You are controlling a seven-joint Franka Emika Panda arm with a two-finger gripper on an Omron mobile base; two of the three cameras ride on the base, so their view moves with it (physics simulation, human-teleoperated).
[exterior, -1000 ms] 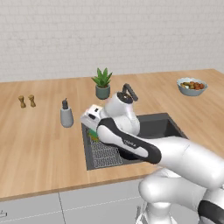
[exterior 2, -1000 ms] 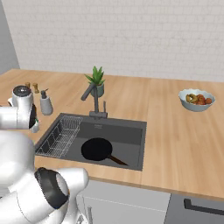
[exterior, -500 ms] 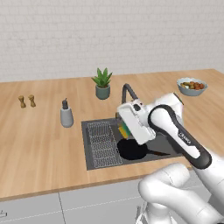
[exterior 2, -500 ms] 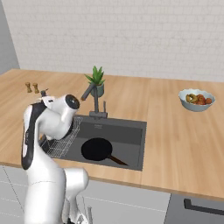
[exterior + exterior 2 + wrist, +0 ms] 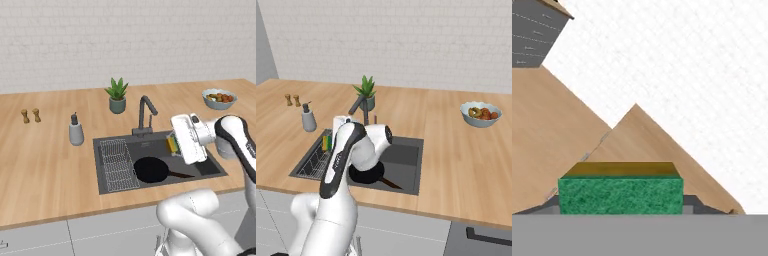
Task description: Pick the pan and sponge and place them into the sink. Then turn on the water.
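While the gripper (image 5: 175,145) grasps the small green-and-yellow rectangular sponge (image 5: 621,194) between its jaws, the white arm has swung from the counter's left side to a spot above the dark grey recessed sink (image 5: 207,167), just beside the dark angular faucet (image 5: 145,112). The sponge is not yet ready to release. In the hand view its long axis runs straight across the jaws. The flat black round frying pan (image 5: 150,169) already lies in the basin, its thin handle pointing toward the right wall.
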